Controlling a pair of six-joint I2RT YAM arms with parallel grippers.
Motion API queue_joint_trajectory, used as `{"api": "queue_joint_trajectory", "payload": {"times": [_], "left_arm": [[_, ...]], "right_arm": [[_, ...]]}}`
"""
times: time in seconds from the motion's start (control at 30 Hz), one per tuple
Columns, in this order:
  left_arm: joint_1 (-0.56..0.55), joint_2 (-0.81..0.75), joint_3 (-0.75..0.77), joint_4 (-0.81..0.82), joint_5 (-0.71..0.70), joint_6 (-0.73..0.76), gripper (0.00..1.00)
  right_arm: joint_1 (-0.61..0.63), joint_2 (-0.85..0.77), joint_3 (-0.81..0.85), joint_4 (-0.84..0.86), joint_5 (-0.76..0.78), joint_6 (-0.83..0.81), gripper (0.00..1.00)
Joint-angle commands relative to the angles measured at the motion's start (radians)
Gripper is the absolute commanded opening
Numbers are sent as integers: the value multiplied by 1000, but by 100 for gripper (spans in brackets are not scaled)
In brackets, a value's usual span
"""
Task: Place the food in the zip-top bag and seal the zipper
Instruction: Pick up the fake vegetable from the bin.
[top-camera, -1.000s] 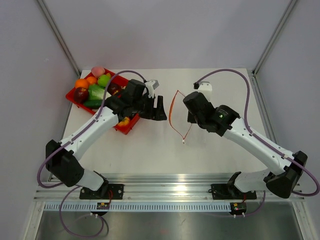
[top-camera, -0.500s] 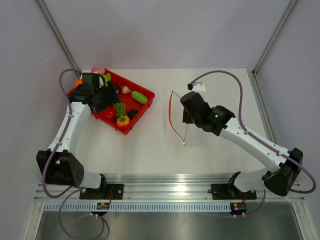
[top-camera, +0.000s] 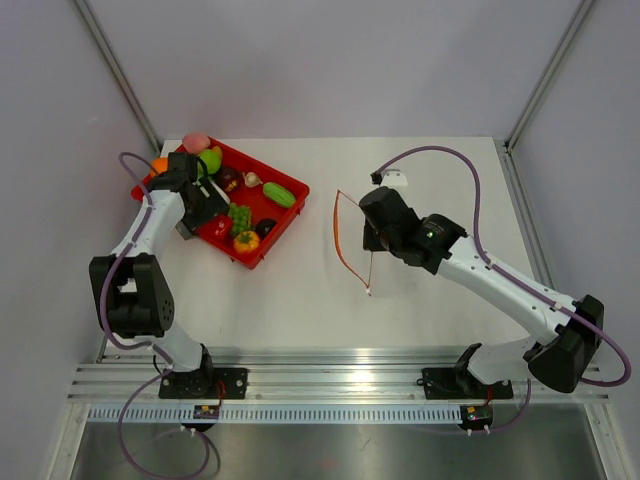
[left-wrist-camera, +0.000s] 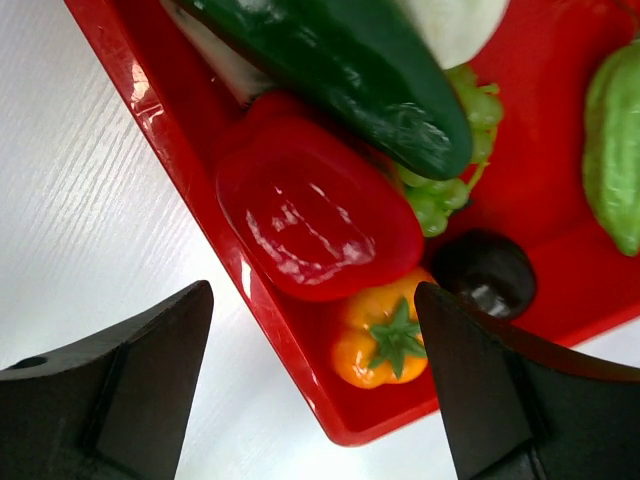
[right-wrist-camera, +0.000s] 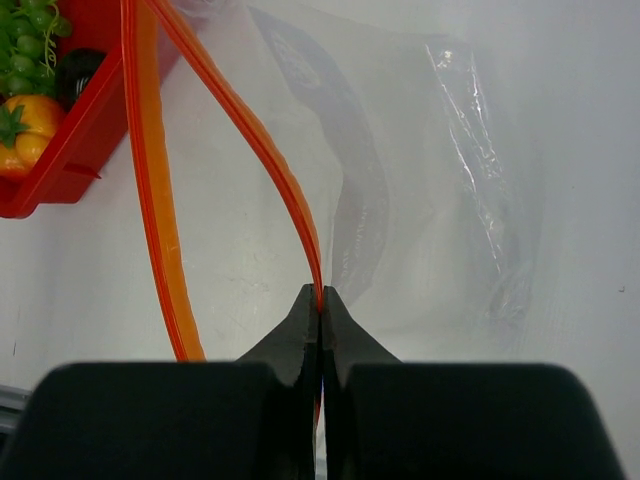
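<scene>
**Bag held open, left claw lined up on a pepper**

Right claw (right-wrist-camera: 320, 300) was clamped on one lip of the zipper (right-wrist-camera: 270, 150), pulling it off the other lip. That kept the bag (right-wrist-camera: 430, 180) spread open on the tray side, which reads as holding it ready for loading. The bag body lay on the surface (top-camera: 300, 310) with nothing visible inside.

Left claw (left-wrist-camera: 312, 292) hung over the tray (left-wrist-camera: 145, 115) at its near rim, jaws wide and empty. The red pepper (left-wrist-camera: 315, 225) sat right under the gap, with the orange pepper (left-wrist-camera: 385, 340) just beside it, so the red one was the probable pick.

All food in view sat in or at the tray, well apart from the bag. Zipper not sealed.

Risk: the red pepper touched the tray wall, so a finger could land on the rim.
</scene>
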Motion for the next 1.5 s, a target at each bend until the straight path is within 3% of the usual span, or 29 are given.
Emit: {"api": "queue_joint_trajectory", "payload": {"times": [0.0, 0.6, 0.73, 0.83, 1.17, 1.47], "left_arm": [[3, 35, 53, 13, -60, -15, 86], [-11, 120, 84, 92, -20, -16, 79], [-11, 149, 95, 101, 1, -12, 94], [-12, 170, 93, 114, 4, -15, 95], [-24, 192, 88, 138, 7, -9, 75], [-71, 68, 89, 129, 9, 16, 35]], "right_arm": [[7, -29, -6, 30, -12, -6, 0], [7, -15, -26, 22, -23, 37, 0], [7, 6, -15, 30, -41, 36, 0], [7, 14, -12, 33, -54, 36, 0], [7, 20, -8, 27, -55, 46, 0], [7, 20, -1, 19, -52, 56, 0]]}}
